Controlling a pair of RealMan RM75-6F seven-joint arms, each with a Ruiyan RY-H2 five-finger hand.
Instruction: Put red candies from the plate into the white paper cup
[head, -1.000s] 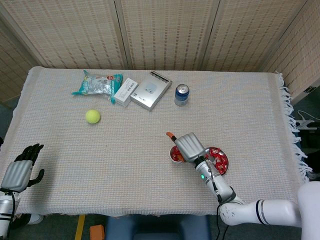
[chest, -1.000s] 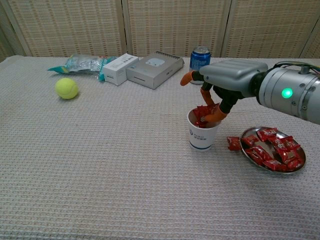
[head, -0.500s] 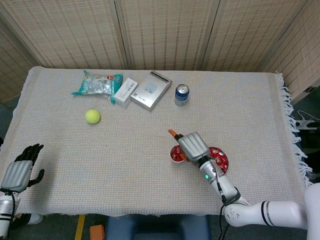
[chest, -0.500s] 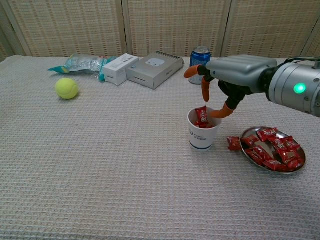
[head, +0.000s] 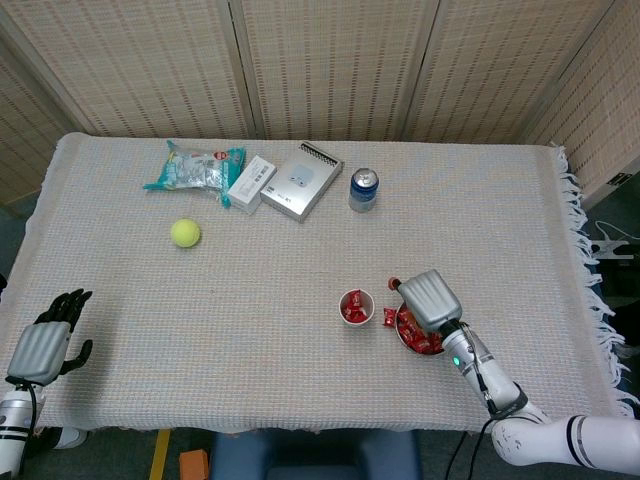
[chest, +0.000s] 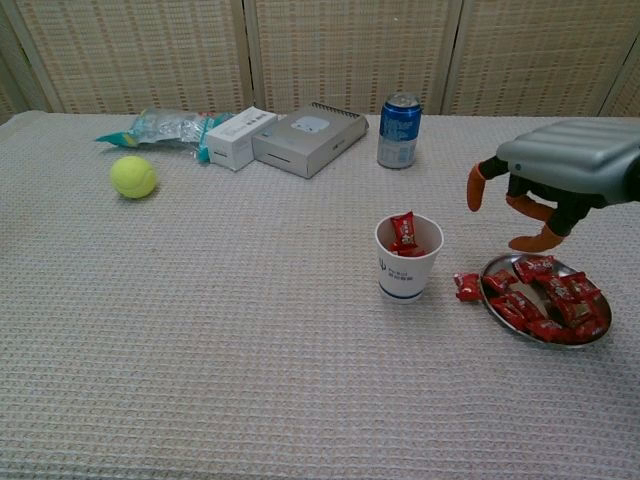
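Note:
A white paper cup (chest: 405, 258) (head: 354, 306) stands mid-table with several red candies in it. To its right a metal plate (chest: 598, 336) (head: 402, 338) holds more red candies (chest: 545, 303). One stray red candy (chest: 466, 287) (head: 389, 317) lies on the cloth between cup and plate. My right hand (chest: 548, 185) (head: 430, 298) hovers above the plate, fingers spread and curved down, holding nothing. My left hand (head: 45, 338) hangs off the table's front left corner, fingers apart and empty.
A blue soda can (chest: 399, 130), a grey box (chest: 309, 137), a white box (chest: 239, 137) and a plastic packet (chest: 160, 127) line the far side. A tennis ball (chest: 132, 176) lies at the left.
My right hand has moved from over the cup and swung right, now above the plate. Candy stays in the cup. The left hand has barely moved.

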